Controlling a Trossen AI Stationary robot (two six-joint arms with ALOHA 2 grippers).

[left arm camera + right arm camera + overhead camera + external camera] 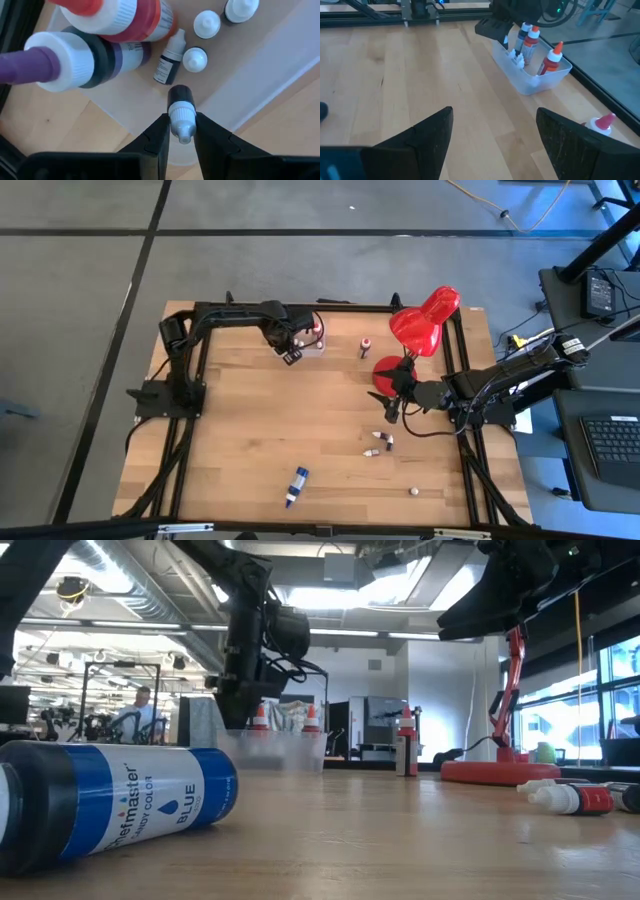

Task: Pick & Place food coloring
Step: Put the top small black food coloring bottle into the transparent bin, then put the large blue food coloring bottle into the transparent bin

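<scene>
Holding upright bottles (207,24), clear box (532,82)

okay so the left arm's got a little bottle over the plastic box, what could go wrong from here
The left gripper pinches a small bottle only by its white cap, so it could slip or land tilted. The clear box already holds several bottles, so the new one may knock them. The open right gripper hangs beside the red lamp.
</scene>
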